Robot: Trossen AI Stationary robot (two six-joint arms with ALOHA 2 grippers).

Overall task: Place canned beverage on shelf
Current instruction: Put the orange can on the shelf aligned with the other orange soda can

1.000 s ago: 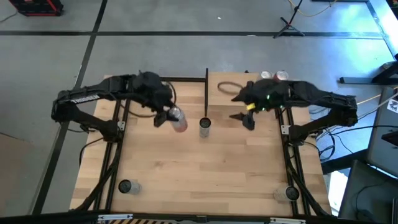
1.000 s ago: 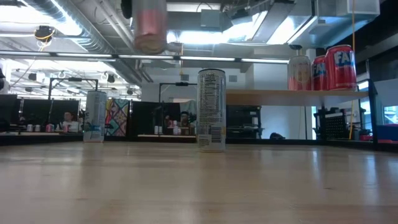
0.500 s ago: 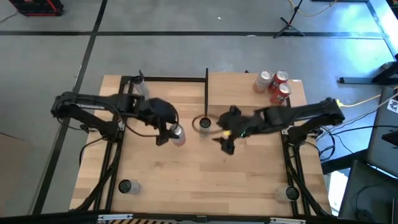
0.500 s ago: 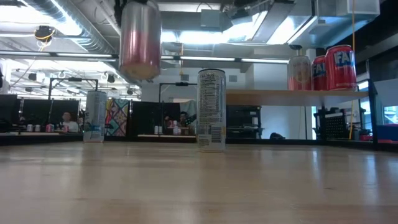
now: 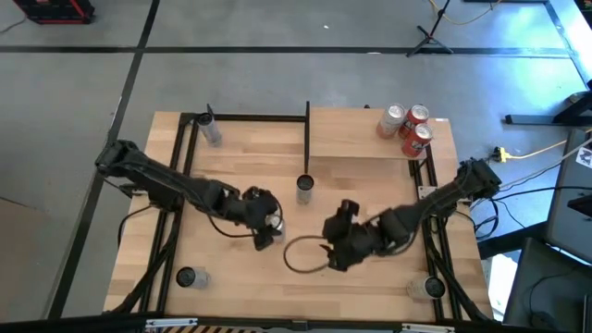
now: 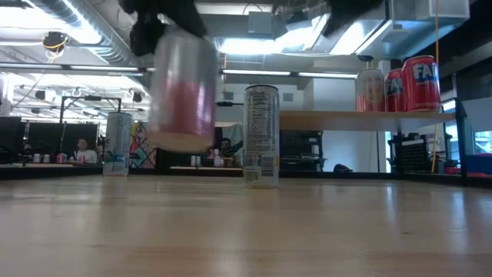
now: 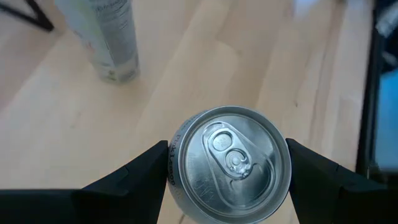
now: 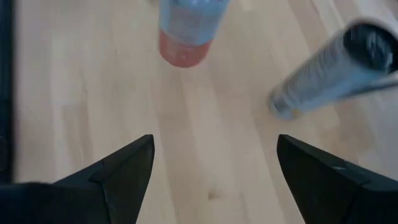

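Note:
A pink and silver beverage can (image 6: 181, 94) hangs above the middle of the table with my left gripper (image 5: 265, 228) shut on it; its silver top (image 7: 230, 163) faces the left wrist camera. My right gripper (image 5: 335, 252) stands open with nothing in it, to the can's right and nearer the table's front edge. The right wrist view shows the held can (image 8: 186, 30) beyond its fingers. The shelf (image 5: 365, 139) is the pale board at the table's far right. In the low view the shelf (image 6: 361, 117) is a raised board. My left gripper pinches the can's upper wall (image 7: 176, 167), just below the rim, between its two fingers (image 7: 144, 172), one on each side. The fingers slant down from above. The can hangs upright, lifted clear of the table.
A tall slim can (image 5: 304, 188) stands upright at the table's middle. Three red and silver cans (image 5: 410, 125) stand on the shelf. Single cans stand at the far left (image 5: 212, 130), near left (image 5: 188, 277) and near right (image 5: 431, 288). A cable loop (image 5: 301, 254) hangs by the right gripper.
Both arms have swung from the far side toward the table's near edge and down. My left gripper carried the can along, lower and nearer the middle, still upright. My right gripper left the shelf area, open, and came in beside the can.

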